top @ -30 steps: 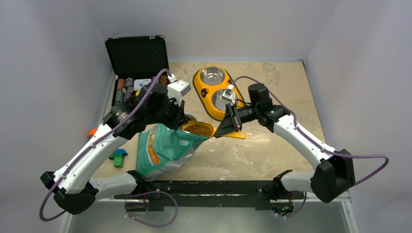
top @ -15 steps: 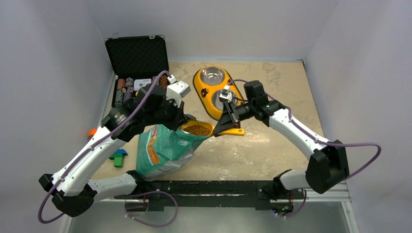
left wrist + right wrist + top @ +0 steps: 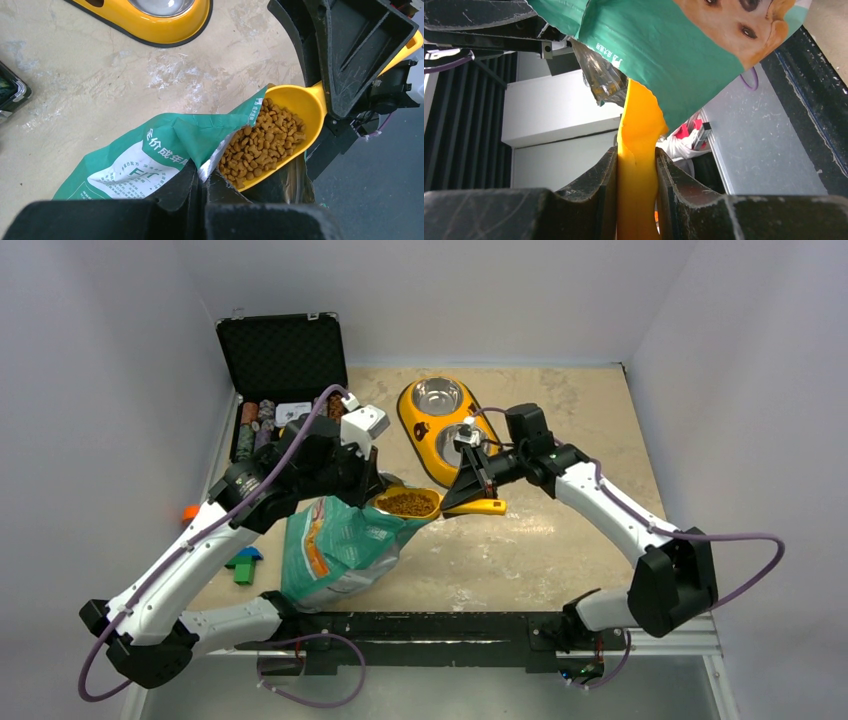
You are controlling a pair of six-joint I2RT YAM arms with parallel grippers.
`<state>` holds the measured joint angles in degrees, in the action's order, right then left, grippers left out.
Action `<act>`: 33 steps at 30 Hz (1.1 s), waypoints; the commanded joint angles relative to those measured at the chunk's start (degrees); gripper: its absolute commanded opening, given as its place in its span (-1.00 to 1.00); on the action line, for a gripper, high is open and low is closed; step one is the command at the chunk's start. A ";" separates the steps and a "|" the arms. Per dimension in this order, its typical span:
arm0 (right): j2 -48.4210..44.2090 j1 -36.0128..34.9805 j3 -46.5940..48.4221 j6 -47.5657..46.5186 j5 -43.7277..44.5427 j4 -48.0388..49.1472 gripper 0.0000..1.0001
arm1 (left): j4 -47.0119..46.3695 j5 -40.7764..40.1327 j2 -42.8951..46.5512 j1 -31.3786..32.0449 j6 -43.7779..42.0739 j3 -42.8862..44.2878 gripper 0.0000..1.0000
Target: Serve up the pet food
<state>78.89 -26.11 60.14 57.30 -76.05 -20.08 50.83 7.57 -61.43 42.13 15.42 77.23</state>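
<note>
Pinching the pouch [image 3: 165,145] edge with left gripper [image 3: 200,182] jaws all but closed, clamping the yellow scoop [image 3: 300,102] handle between narrowly parted right gripper [image 3: 636,167] jaws, holding kibble [image 3: 262,142] heaped in the scoop at the pouch mouth.

Hand [image 3: 636,172] gripping yellow scoop [image 3: 639,120], green pouch [image 3: 664,55] above
</note>
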 commanded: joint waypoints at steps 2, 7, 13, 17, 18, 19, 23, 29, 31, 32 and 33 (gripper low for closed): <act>-3.46 2.26 1.54 -4.10 1.55 -2.47 -1.00 | -10.58 -1.28 3.51 0.53 3.67 3.89 -1.00; -5.43 4.15 0.43 -4.06 1.49 -2.71 -1.00 | -8.71 -6.56 3.14 0.54 3.87 4.05 -1.00; -9.02 6.19 -2.69 -4.42 0.38 -3.56 -1.00 | -9.06 -7.11 3.59 0.56 3.74 3.45 -1.00; -10.69 6.42 -2.87 -6.95 0.27 -7.19 -1.00 | -7.99 -12.08 3.53 0.50 5.49 3.81 -1.00; -11.37 6.46 -3.04 -6.97 0.14 -7.40 -1.00 | -7.33 -13.53 3.20 0.50 6.02 4.19 -1.00; -12.04 6.59 -3.09 -6.88 -0.08 -7.55 -1.00 | -6.52 -14.88 2.75 0.50 6.43 4.82 -1.00; -14.21 7.05 -1.96 -6.54 -0.02 -8.21 -1.00 | -2.29 -20.74 0.44 0.50 8.07 7.40 -1.00; -15.78 8.21 -0.90 -4.88 0.07 -6.75 -1.00 | -2.54 -21.82 0.80 0.50 8.25 6.73 -1.00; -16.27 9.44 -0.24 -3.52 -0.26 -5.30 -1.00 | -1.16 -24.15 0.59 0.50 8.89 7.34 -1.00; -16.36 10.02 0.32 -2.61 -0.50 -4.60 -1.00 | 0.00 -25.92 0.32 0.50 9.37 7.85 -1.00; -16.29 10.75 0.98 -2.10 -0.77 -3.97 -1.00 | 1.72 -27.60 -0.06 0.50 9.93 8.51 -1.00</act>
<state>64.20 -17.50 57.63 52.88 -75.57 -27.31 54.81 -10.57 -61.67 43.05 23.68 80.82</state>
